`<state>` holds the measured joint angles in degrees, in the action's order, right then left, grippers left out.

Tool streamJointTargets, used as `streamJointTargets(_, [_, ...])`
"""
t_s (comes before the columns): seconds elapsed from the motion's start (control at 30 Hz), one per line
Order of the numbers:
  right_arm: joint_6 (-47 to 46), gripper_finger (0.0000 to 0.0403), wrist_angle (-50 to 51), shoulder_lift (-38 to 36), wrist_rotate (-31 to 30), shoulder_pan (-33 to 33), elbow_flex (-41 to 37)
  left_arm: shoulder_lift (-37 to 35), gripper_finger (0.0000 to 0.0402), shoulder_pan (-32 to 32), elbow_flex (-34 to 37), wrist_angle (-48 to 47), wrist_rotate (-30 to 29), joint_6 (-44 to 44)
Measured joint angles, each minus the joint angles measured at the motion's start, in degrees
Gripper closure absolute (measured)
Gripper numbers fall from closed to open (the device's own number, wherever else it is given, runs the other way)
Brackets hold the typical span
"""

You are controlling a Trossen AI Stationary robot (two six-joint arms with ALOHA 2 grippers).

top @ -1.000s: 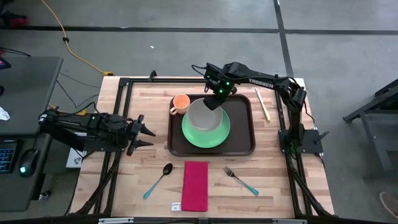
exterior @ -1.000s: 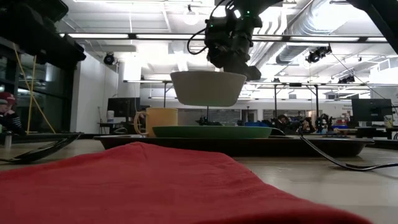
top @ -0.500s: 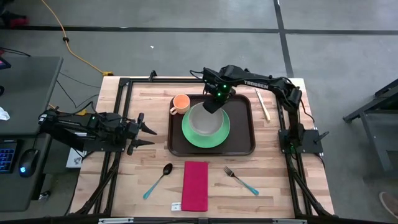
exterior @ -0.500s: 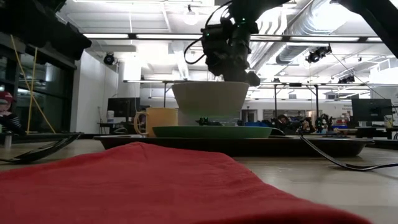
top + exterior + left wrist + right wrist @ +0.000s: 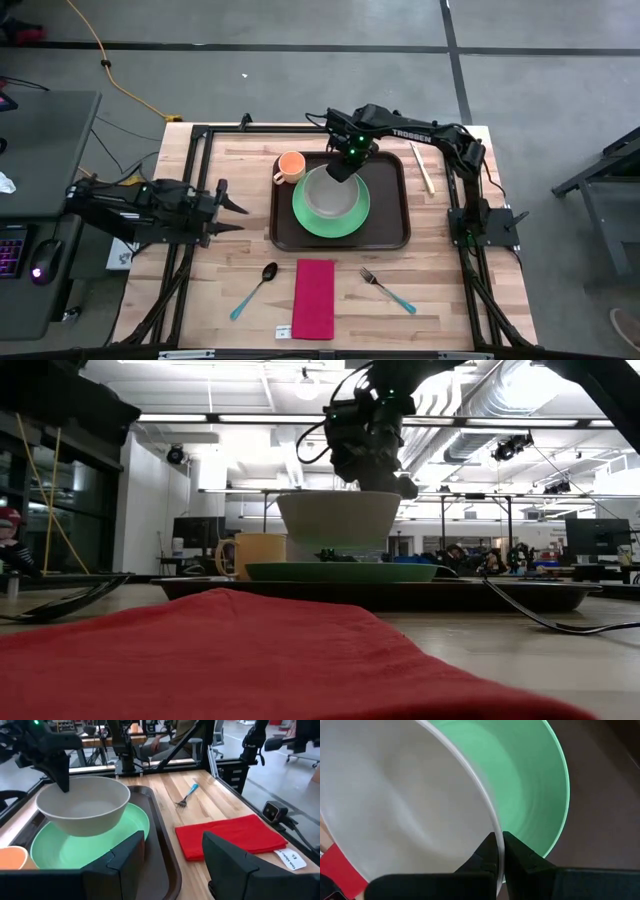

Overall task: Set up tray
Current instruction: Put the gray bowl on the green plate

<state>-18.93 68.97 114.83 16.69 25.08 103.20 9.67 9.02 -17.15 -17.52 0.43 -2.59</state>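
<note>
The left gripper (image 5: 232, 212) waits at 9 o'clock, fingers spread, well apart from the tray (image 5: 395, 235). The tray lies at the table's centre, toward 12 o'clock, holding an orange cup (image 5: 291, 165) and a green plate (image 5: 358, 215). The right gripper (image 5: 343, 166) pinches the bowl (image 5: 328, 193) rim at 12 o'clock. Bare wood remains right of the tray.

From overhead we look straight down on the whole table (image 5: 240, 250). From table-top height we look level across a red napkin (image 5: 250, 655), close to the lens, into the room. From the left wrist we face the white bowl (image 5: 82, 805) held just above the green plate (image 5: 75, 851); the right wrist sits very near that same bowl's rim.
</note>
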Motion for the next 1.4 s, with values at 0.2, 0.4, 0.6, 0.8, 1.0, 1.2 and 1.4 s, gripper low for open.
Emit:
streamJointTargets(0.2, [0.19,0.0403,-0.2,0.0,-0.02,0.0,0.0,-4.55,0.0172,0.0,0.0,-3.11,0.0,1.31])
streamJointTargets(0.4, [0.14,0.0403,-0.93,0.0,0.0,0.0,0.0,-6.63,0.0172,0.02,0.0,-3.67,-2.57,1.32])
streamJointTargets(0.6, [0.01,0.0403,-2.29,0.0,0.0,0.0,0.0,-7.11,0.0172,0.02,1.75,0.53,-3.25,0.34])
streamJointTargets(0.8, [-0.27,0.0403,-2.22,0.0,0.02,0.0,0.0,-9.0,0.0172,0.0,10.91,11.61,-2.75,2.8])
streamJointTargets(1.0, [-0.49,0.0403,-0.5,0.0,0.2,0.0,0.0,-9.31,0.0172,0.02,11.63,12.46,-2.3,2.6])
streamJointTargets(1.2, [-0.49,0.0403,-0.42,0.38,0.05,0.04,0.02,-9.31,0.0172,0.02,11.66,11.4,-2.32,2.44])
streamJointTargets(1.4, [-1.68,0.0403,-3.76,0.59,1.37,0.04,-3.6,-9.29,0.0172,0.02,11.67,11.37,-2.32,2.43])
